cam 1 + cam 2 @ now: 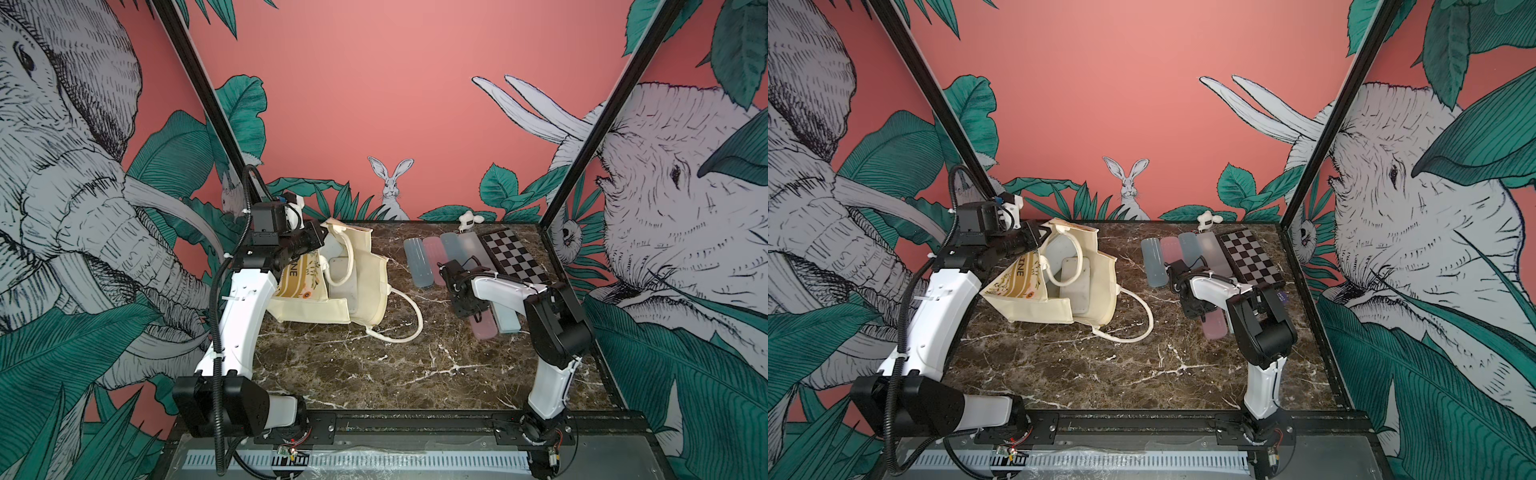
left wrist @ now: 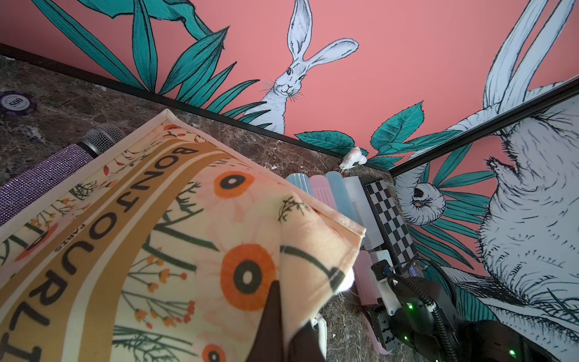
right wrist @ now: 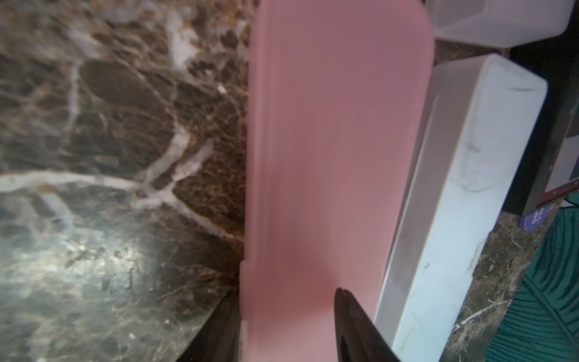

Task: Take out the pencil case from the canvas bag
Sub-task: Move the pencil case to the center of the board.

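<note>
The cream canvas bag [image 1: 361, 291] [image 1: 1096, 274] lies on its side at the table's back left, mouth facing up and right. Its floral face [image 2: 156, 235] is lifted by my left gripper [image 1: 318, 239] [image 1: 1038, 239] [image 2: 288, 313], which is shut on a fold of the cloth. Pale flat items [image 1: 345, 282] show inside the mouth. At the right, a pink pencil case [image 1: 484, 330] [image 1: 1214, 328] [image 3: 338, 141] lies on the marble. My right gripper [image 1: 478, 313] [image 1: 1204, 318] [image 3: 286, 301] hovers over its end. The jaws stand apart, narrower than the case, holding nothing.
A white case [image 3: 463, 188] lies against the pink one. Several pastel cases [image 1: 434, 257] and a checkerboard [image 1: 515, 257] line the back right, beside a small white figure [image 1: 467, 220]. A bag handle [image 1: 409, 320] loops over the table. A purple microphone [image 2: 47, 175] and chip [image 2: 17, 102] lie behind the bag.
</note>
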